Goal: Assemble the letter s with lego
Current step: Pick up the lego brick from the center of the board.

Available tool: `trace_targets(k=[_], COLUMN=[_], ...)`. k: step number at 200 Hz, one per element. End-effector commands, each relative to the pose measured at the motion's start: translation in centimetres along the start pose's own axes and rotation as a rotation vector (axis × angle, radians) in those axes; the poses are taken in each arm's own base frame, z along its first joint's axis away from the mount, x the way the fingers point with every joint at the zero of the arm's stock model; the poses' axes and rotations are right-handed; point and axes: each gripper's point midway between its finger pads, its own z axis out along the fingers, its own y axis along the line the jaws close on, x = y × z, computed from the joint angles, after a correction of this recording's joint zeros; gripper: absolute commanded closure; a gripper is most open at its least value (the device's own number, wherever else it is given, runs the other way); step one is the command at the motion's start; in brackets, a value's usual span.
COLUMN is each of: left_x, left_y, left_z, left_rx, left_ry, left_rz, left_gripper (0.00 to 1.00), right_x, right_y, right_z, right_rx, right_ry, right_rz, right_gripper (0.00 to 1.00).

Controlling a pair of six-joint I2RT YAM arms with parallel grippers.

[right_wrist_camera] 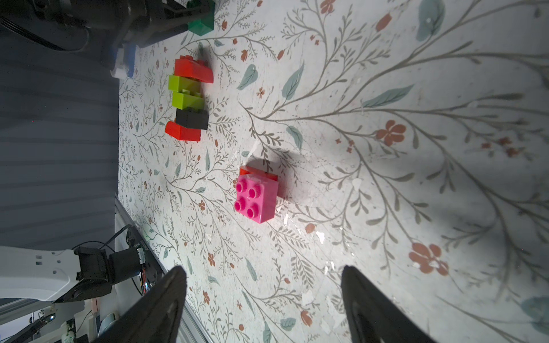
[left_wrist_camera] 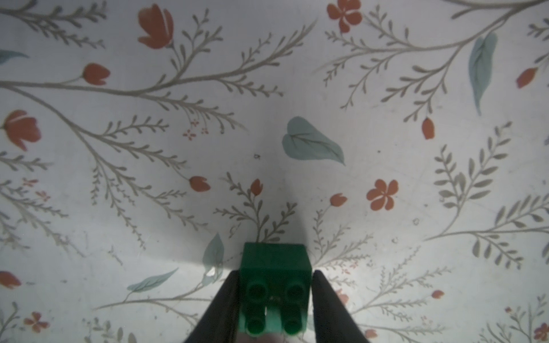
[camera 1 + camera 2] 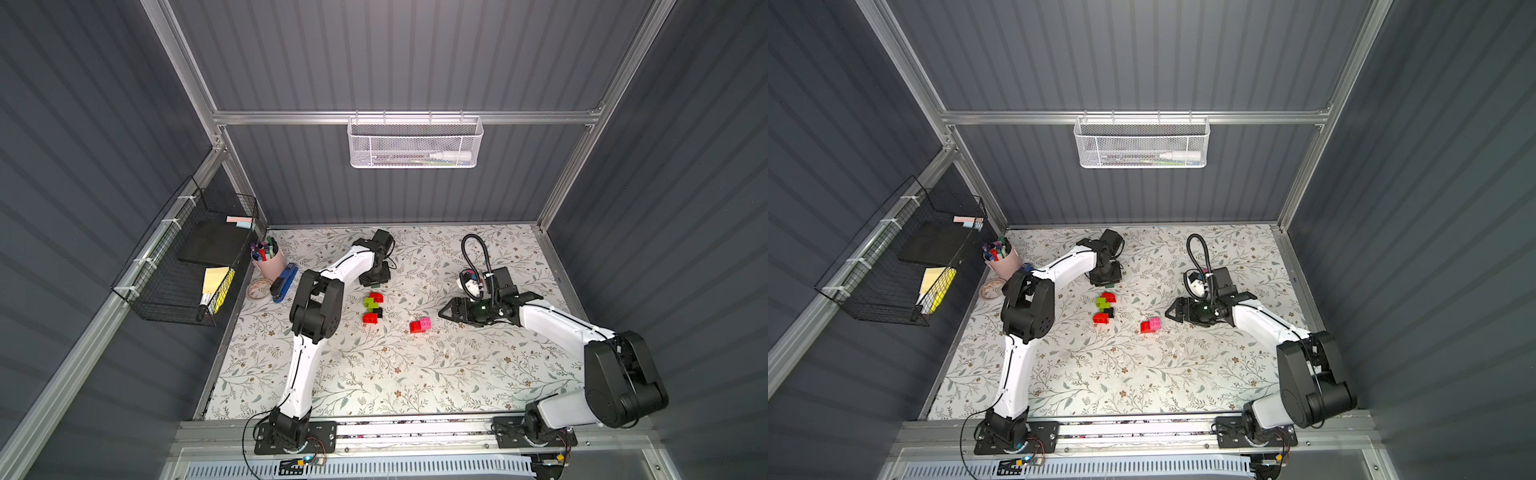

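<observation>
- Pinching the dark green brick (image 2: 274, 264) in the left gripper (image 2: 275, 274), jaws pressing on two opposite sides, studs pointing back at the wrist camera.
- Holding that brick low over the far-middle part of the floral table (image 3: 374, 374); not being able to tell whether it is touching the surface.
- Hanging the right gripper (image 1: 263, 271) just above the table with jaws spread wide, gripping nothing, and pointing toward the pink-and-red pair (image 1: 257, 196).
- Finding the pink-and-red pair resting on the table near the right gripper, with the pink brick joined to the red one and its studs showing in the right wrist view.
- Finding the joined stack (image 1: 187, 98) lying on the table, running red, lime green, lime green, black, red.
- Placing it, in a top view, near the dark green brick but apart from it, and apart from the pair.
- Logging the blue stapler (image 3: 284, 282) and pink pen cup (image 3: 269, 262) at the table's left edge, well apart from the lego.
</observation>
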Motion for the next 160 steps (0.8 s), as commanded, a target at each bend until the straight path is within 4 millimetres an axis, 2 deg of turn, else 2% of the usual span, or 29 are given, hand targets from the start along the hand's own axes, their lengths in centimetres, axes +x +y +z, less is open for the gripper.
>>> trace_targets(k=[1, 40, 58, 78, 119, 160], left_x=[0.0, -0.8, -1.4, -1.2, 1.3, 5.4], left_y=[0.5, 0.3, 1.0, 0.6, -1.1, -3.3], left_z=[0.6, -0.2, -1.6, -3.8, -7.5, -10.9], left_rx=[-0.019, -0.015, -0.055, -0.045, -0.004, 0.048], left_ry=[0.023, -0.005, -0.030, -0.051, -0.062, -0.077], left_rz=[0.026, 0.067, 0.065, 0.049, 0.056, 0.058], left_gripper=[0.67, 0.76, 0.77, 0.77, 0.77, 0.77], right_x=[-0.6, -0.6, -0.5, -0.6, -0.6, -0.4], right_y=[0.4, 0.4, 0.3, 0.1, 0.0, -0.3], right_z=[0.1, 0.2, 0.1, 0.1, 0.1, -0.2], right_rx=[0.000, 0.000, 0.006, 0.016, 0.024, 0.034], right_ry=[0.000, 0.001, 0.002, -0.001, -0.007, -0.016], right_rz=[0.009, 0.007, 0.004, 0.001, 0.000, 0.003], right_gripper=[0.17, 0.17, 0.17, 0.17, 0.17, 0.17])
